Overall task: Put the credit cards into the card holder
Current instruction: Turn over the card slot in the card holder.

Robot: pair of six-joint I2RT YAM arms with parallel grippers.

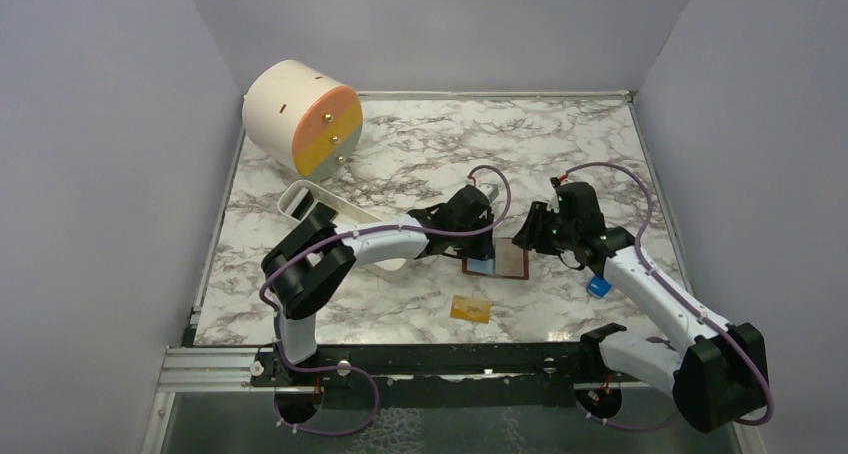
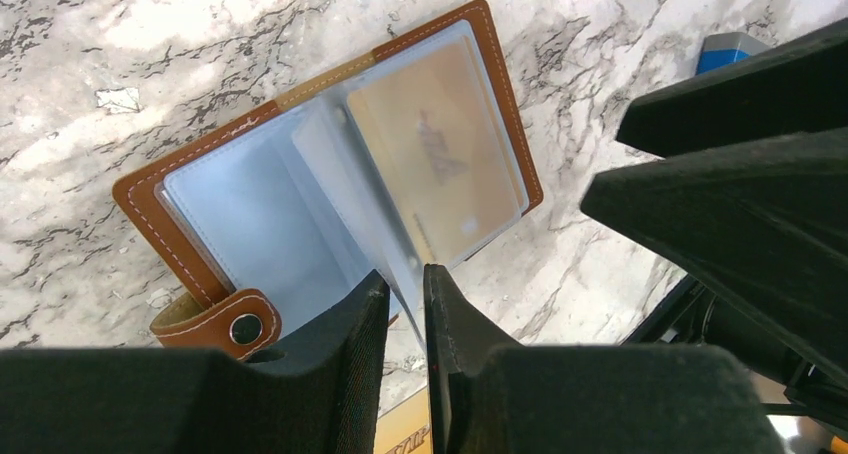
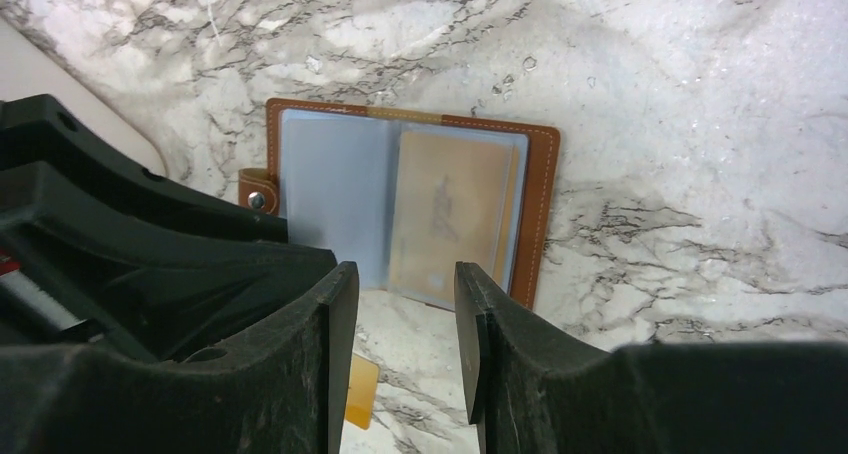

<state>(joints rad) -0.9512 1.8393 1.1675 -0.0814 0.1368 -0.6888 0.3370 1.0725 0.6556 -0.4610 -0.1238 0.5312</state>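
Observation:
The brown card holder (image 1: 512, 265) lies open on the marble, pale blue pockets up, snap tab (image 2: 232, 326) at its left edge. A pale yellow card (image 2: 440, 154) sits inside a clear sleeve on its right half, also seen in the right wrist view (image 3: 450, 214). An orange-yellow card (image 1: 471, 309) lies loose in front of the holder (image 3: 335, 184). My left gripper (image 2: 407, 274) hovers at the holder's near edge, its jaws a narrow gap apart with a lifted clear leaf (image 2: 350, 194) running between them. My right gripper (image 3: 405, 266) is open and empty just right of the holder. Two dark cards show in the white tray.
A small blue block (image 1: 598, 286) lies by the right arm. A white oblong tray (image 1: 300, 202) sits under the left arm. A large cream cylinder with an orange face (image 1: 300, 119) stands at the back left. The two grippers (image 1: 487, 246) (image 1: 530, 238) are close together.

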